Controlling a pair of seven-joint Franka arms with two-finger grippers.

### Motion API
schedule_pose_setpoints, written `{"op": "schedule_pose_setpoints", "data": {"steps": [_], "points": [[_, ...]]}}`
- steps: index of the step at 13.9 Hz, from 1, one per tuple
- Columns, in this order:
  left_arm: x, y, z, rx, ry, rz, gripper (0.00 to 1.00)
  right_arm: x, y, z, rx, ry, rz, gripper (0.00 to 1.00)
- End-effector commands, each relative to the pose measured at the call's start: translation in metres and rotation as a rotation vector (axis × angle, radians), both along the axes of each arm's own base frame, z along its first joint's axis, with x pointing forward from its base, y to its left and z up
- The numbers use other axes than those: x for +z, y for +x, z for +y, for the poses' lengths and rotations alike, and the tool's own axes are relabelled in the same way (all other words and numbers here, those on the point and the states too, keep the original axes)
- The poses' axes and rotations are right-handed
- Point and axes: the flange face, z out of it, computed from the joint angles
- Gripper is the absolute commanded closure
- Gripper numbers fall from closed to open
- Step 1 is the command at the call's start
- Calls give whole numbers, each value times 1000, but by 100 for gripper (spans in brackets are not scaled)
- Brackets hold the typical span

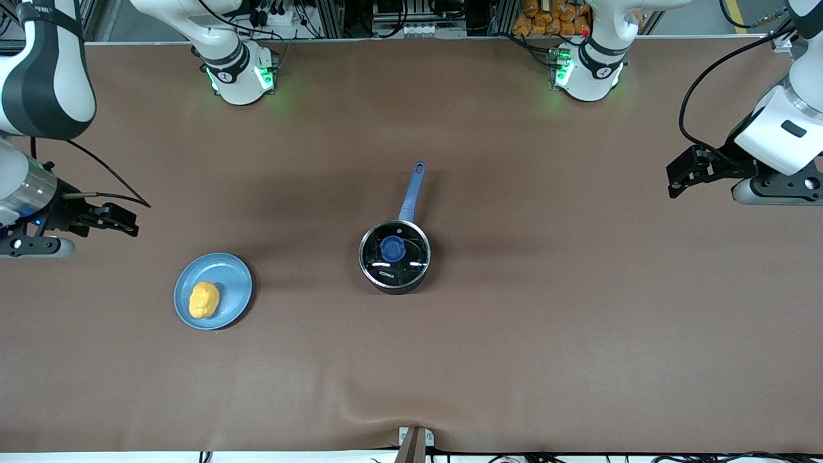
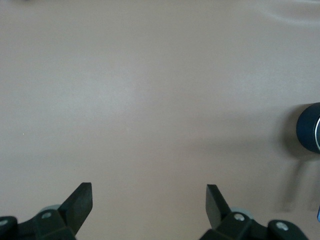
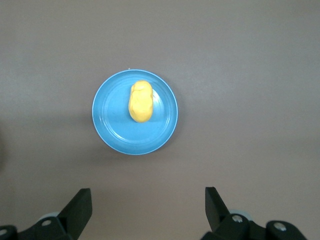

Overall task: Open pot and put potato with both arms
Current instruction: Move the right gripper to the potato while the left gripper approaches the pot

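The black pot [image 1: 393, 273] stands mid-table with its glass lid [image 1: 408, 257] on, blue knob [image 1: 392, 248] in the middle, and its long blue handle [image 1: 412, 190] pointing toward the robots' bases. The yellow potato [image 1: 204, 299] lies on a light-blue plate [image 1: 235, 283] toward the right arm's end. My right gripper [image 1: 132, 220] is open and empty over bare table beside the plate. Its wrist view shows its gripper [image 3: 148, 200], the potato [image 3: 140, 101] and the plate [image 3: 112, 125]. My left gripper [image 1: 673, 180] is open and empty over bare table at the left arm's end. Its wrist view shows its gripper [image 2: 149, 200] and the pot's edge [image 2: 309, 132].
The table is covered with a brown mat [image 1: 578, 321]. The two arm bases [image 1: 241, 77] [image 1: 585, 74] stand along the table's edge farthest from the front camera. A small clamp [image 1: 415, 440] sits at the near edge.
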Motion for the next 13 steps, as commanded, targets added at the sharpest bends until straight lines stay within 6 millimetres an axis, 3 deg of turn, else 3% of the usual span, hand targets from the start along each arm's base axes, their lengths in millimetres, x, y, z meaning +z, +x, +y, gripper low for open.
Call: {"op": "schedule_pose_setpoints", "data": {"steps": [1, 4, 11, 13], "points": [[13, -13, 2, 7, -14, -10, 0, -3, 6, 0, 4, 11, -13, 0], [11, -16, 7, 8, -11, -4, 0, -26, 18, 1, 6, 5, -18, 0], [9, -14, 7, 6, -9, -3, 0, -130, 54, -2, 11, 41, -23, 0], [0, -7, 2, -2, -6, 5, 0, -159, 62, 0, -7, 57, -32, 0]]}}
